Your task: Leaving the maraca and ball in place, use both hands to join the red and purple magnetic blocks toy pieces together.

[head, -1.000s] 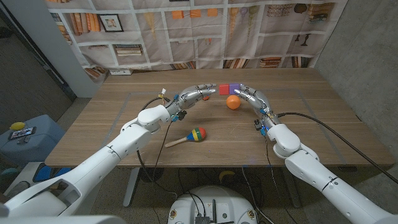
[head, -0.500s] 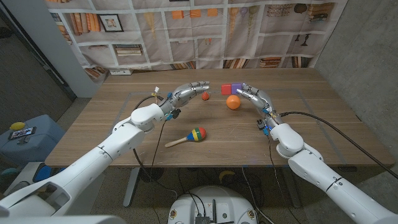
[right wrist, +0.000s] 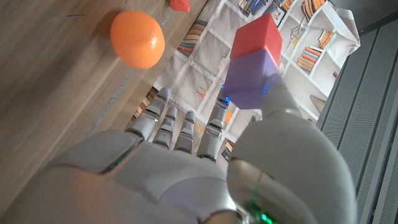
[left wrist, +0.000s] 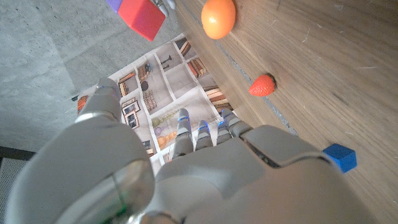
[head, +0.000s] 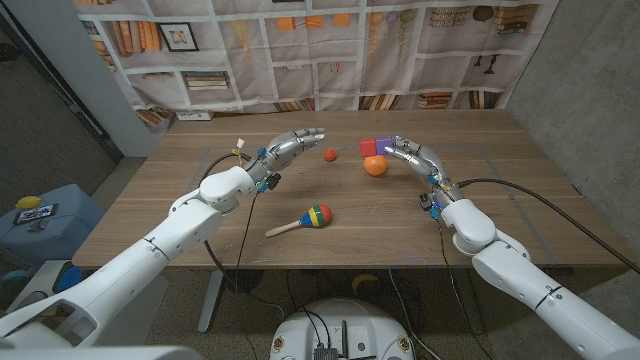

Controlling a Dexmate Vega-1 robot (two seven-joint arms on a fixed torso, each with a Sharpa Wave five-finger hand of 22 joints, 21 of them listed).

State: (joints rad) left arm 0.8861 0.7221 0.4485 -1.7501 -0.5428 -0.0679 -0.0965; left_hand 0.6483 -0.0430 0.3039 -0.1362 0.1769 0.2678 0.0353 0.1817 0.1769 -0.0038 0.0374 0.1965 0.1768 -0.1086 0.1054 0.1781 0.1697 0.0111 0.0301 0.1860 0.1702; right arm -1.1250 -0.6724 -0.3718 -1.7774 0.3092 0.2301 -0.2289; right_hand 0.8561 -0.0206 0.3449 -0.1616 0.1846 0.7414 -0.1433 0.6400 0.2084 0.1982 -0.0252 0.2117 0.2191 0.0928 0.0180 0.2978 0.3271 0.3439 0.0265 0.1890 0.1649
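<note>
The red block (head: 369, 149) and the purple block (head: 383, 143) are stuck together as one piece. My right hand (head: 405, 153) holds the pair by the purple block (right wrist: 250, 78), thumb against it, with the red block (right wrist: 255, 36) on the far side. The pair hangs well above the table, over the orange ball (head: 374, 166). My left hand (head: 293, 142) is open to the left of the pair, fingers spread and holding nothing. In the left wrist view the left hand (left wrist: 186, 168) is well short of the red block (left wrist: 142, 15). The maraca (head: 310, 217) lies near the table's middle.
A small red strawberry toy (head: 329, 153) lies between my two hands. A small blue cube (left wrist: 340, 157) sits on the wood close by my left hand. The wooden table (head: 520, 200) has bare wood to the right and along its front.
My left hand has drawn back to the left. The right hand keeps the joined pair, shifted slightly right above the ball.
</note>
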